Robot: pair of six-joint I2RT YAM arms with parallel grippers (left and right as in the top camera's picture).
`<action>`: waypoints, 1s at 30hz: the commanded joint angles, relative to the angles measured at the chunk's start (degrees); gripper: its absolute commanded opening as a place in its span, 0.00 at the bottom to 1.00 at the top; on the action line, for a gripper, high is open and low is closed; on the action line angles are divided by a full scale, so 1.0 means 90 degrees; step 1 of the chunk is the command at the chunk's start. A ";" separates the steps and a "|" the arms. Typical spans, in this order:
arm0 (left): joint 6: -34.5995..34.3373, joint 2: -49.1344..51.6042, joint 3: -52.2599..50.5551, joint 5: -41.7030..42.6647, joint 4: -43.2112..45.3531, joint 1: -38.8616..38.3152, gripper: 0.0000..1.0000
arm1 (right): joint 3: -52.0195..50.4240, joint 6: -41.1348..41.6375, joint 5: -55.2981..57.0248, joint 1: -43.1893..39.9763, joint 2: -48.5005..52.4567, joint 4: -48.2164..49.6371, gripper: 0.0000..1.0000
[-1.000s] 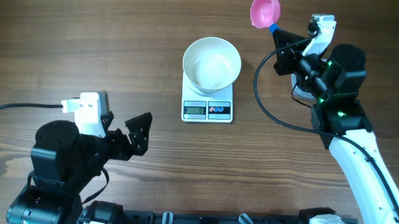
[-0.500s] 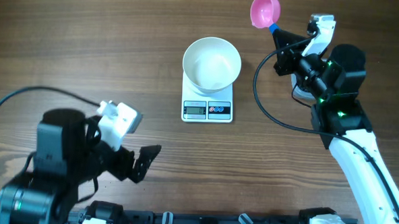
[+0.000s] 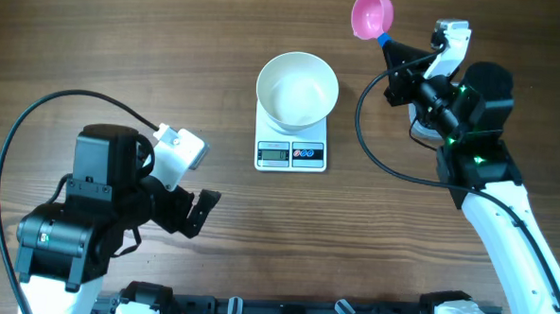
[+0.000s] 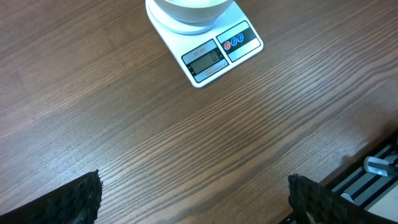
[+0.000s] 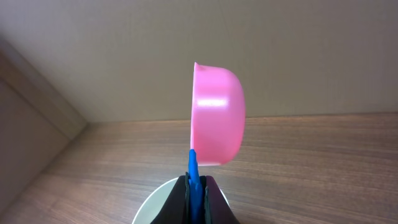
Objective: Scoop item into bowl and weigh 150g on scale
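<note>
**Right gripper clamping the scoop beside the bowl, left gripper hanging open**

The bowl (image 3: 297, 87) is sitting on the scale (image 3: 292, 149) in the middle of the table (image 3: 123, 55), covering the scale's platform and leaving the display and three buttons showing on the near edge. In the overhead view the bowl's inside is showing plain white.

The right gripper (image 5: 195, 186) is pinching its fingers (image 5: 214, 205) together on the blue handle (image 5: 193, 167) of a pink scoop (image 3: 372, 14). The scoop is hanging in the air to the right of the bowl and beyond it, apart from the rim. In the right wrist view the scoop is standing on edge, its open side facing left, with part of the bowl's rim lying below the fingers. The right arm is reaching in from the table's right side, its wrist pointing toward the far left.

The left gripper (image 3: 194, 210) is hanging over bare wood at the near left, well apart from the scale. Its fingers (image 4: 71, 200) are standing wide apart with nothing between them. Its camera is looking across the wood at the scale, which is lying beyond the fingers. The left arm is folding back near its base.
</note>
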 commanded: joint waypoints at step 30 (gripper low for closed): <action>0.0134 -0.0010 0.0097 -0.0039 0.0070 0.0046 1.00 | 0.0102 -0.0294 -0.0146 -0.0015 -0.0163 0.0083 0.04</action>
